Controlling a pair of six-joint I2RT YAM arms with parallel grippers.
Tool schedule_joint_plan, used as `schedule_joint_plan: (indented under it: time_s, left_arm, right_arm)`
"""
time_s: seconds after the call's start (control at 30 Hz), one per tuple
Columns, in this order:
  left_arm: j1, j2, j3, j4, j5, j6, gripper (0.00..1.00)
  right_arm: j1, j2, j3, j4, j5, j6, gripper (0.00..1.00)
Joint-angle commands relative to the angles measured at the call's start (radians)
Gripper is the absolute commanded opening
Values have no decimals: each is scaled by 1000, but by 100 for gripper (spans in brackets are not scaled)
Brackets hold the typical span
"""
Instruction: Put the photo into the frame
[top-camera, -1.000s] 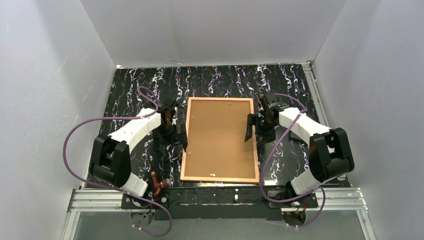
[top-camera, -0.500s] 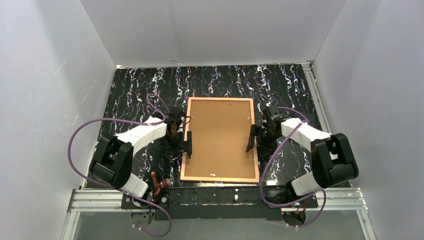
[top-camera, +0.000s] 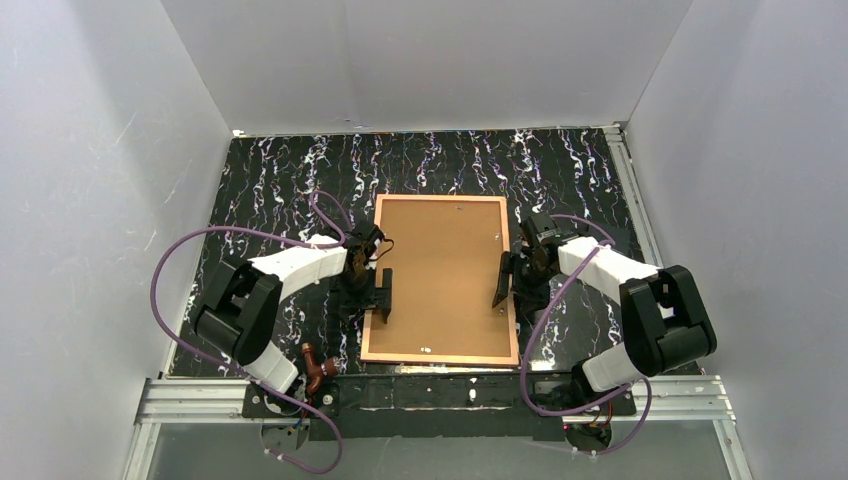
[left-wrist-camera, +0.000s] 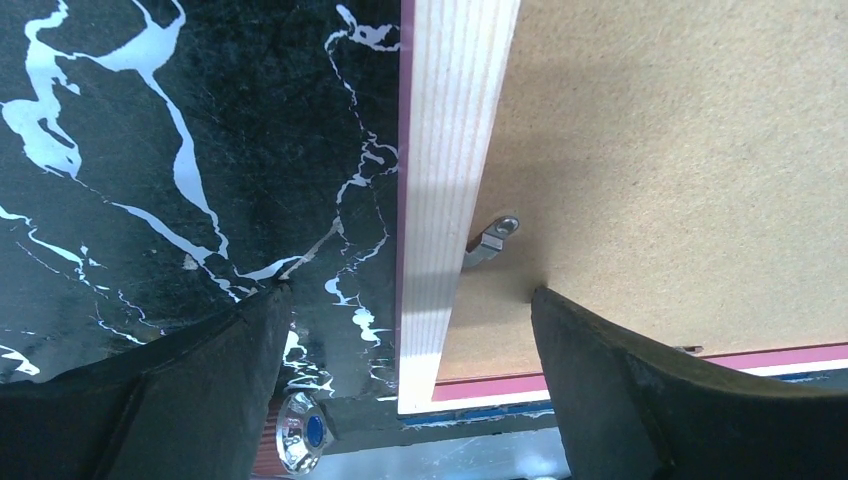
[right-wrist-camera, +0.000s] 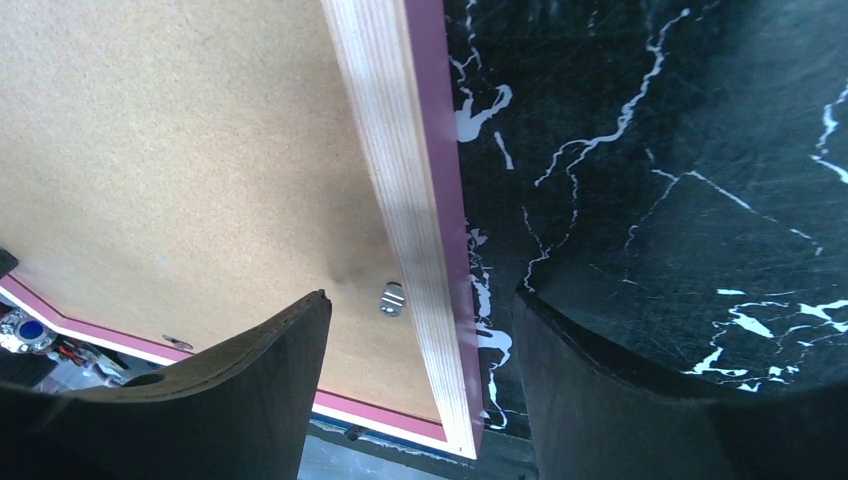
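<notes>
Across the marble table (top-camera: 300, 170), the frame (top-camera: 440, 358) is lying face down with its brown backing board (top-camera: 440, 270) seated. Both arms are sliding toward its near half. The left gripper (top-camera: 368, 296) and right gripper (top-camera: 512, 283) are straddling opposite rails, jaws open, narrowing slightly and gripping nothing. The photo is not showing, so they are probably preparing to lift the frame.

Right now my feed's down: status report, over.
Both open: left end effector straddles left rim, right end effector right rim. Thin rectangular pink-edged picture frame face down, plain brown backing board in place. Photo not visible.
</notes>
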Motion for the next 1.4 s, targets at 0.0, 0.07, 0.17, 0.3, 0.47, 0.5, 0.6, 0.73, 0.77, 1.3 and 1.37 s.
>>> schedule_joint_plan:
  time_s: [0.0, 0.07, 0.17, 0.3, 0.47, 0.5, 0.6, 0.73, 0.77, 1.3, 1.37]
  left_arm:
    - [-5, 6, 12, -107, -10, -1, 89]
    - [-5, 7, 13, -107, -10, -1, 89]
    - [-5, 7, 14, -105, -10, 1, 88]
    - [-7, 13, 17, -105, -6, 2, 87]
    - [-7, 22, 19, -105, -2, 5, 87]
    - [-7, 22, 19, -105, -1, 5, 87]
    - [-7, 22, 19, -105, -1, 6, 86]
    - [-7, 21, 19, -106, -3, 6, 86]
    - [-7, 20, 19, -105, -3, 5, 85]
    - [-8, 4, 22, -113, -20, 11, 86]
    - [-7, -5, 21, -114, -29, 11, 87]
  right_arm:
    - [34, 18, -24, 23, 23, 13, 74]
    - [44, 16, -24, 16, 40, 20, 73]
    - [56, 22, -18, 4, 79, 30, 69]
    - [70, 33, -9, -2, 127, 44, 66]
    - [77, 45, 4, -12, 159, 50, 62]
    - [79, 48, 5, -17, 165, 49, 61]
    - [86, 52, 6, -27, 179, 49, 57]
    - [92, 48, 2, -29, 188, 51, 43]
    - [93, 48, 3, -32, 189, 50, 37]
    - [119, 54, 26, -56, 239, 45, 1]
    - [122, 53, 31, -62, 245, 47, 1]
